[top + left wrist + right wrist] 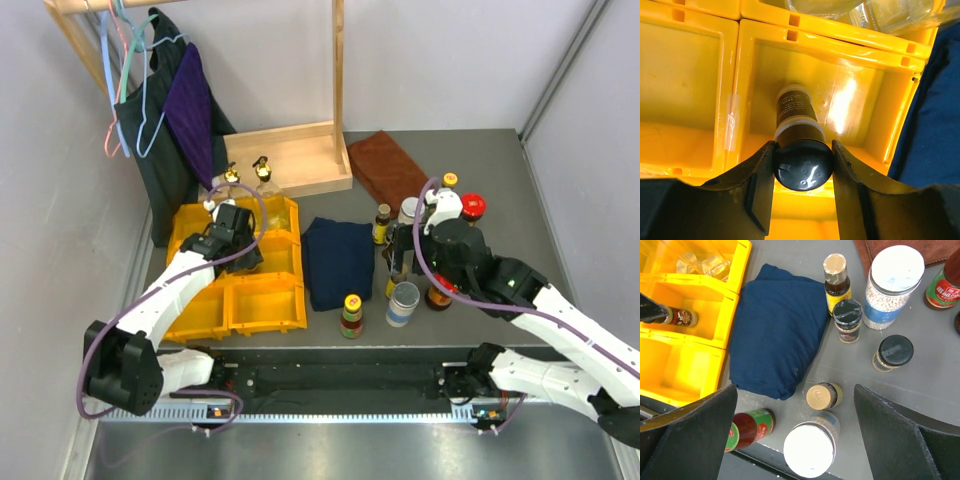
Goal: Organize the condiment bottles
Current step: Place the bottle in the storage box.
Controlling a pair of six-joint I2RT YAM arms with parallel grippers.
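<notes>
My left gripper (236, 238) is opening around the black cap of a dark bottle (794, 118) that stands in a compartment of the yellow bins (266, 301); the bottle also shows in the right wrist view (679, 317). Two clear gold-topped bottles (262, 178) stand in the back bin. My right gripper (795, 390) is open and empty above the right-hand group: a white-lidded jar (810, 450), a small gold-capped bottle (822, 396), a sauce bottle with a red and green label (747, 427), two black-capped jars (847, 317), a big white-lidded jar (895, 282). A red-lidded jar (473, 208) stands behind.
A folded blue cloth (338, 262) lies between the bins and the bottles. A brown cloth (385, 165) lies at the back. A wooden rack base (295, 160) stands behind the bins, with clothes (185, 110) hanging at the left.
</notes>
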